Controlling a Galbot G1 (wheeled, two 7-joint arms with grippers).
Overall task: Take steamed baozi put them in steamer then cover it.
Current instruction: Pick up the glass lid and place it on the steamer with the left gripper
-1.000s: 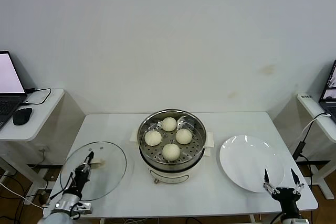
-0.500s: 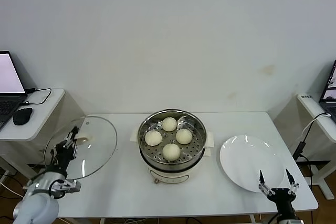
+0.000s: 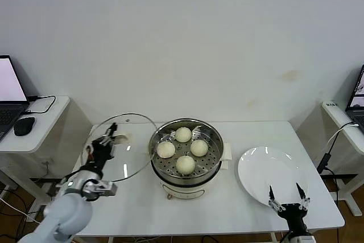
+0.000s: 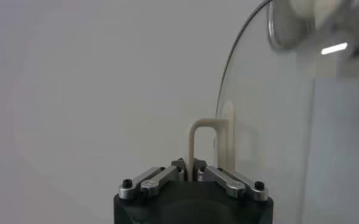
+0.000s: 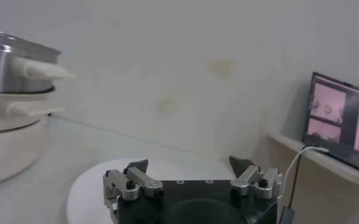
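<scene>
Four cream-white baozi (image 3: 183,148) lie in the shiny steel steamer (image 3: 211,163) on its white base at the table's middle. My left gripper (image 3: 106,139) is shut on the cream handle (image 4: 194,143) of the clear glass cover (image 3: 128,152). It holds the cover tilted in the air just left of the steamer, its rim close to the steamer's left side. In the left wrist view the glass (image 4: 270,128) stands beside the handle. My right gripper (image 3: 288,200) is open and empty at the table's front right, by the plate's front edge.
A flat white plate (image 3: 272,174) lies right of the steamer; it also shows in the right wrist view (image 5: 85,185), with the steamer (image 5: 11,61) off to one side. Side tables with laptops (image 3: 10,92) stand at both ends.
My left gripper has lifted the cover off the table's front left and carried it up and right toward the steamer. My right gripper has drifted slightly left and toward the front edge.
</scene>
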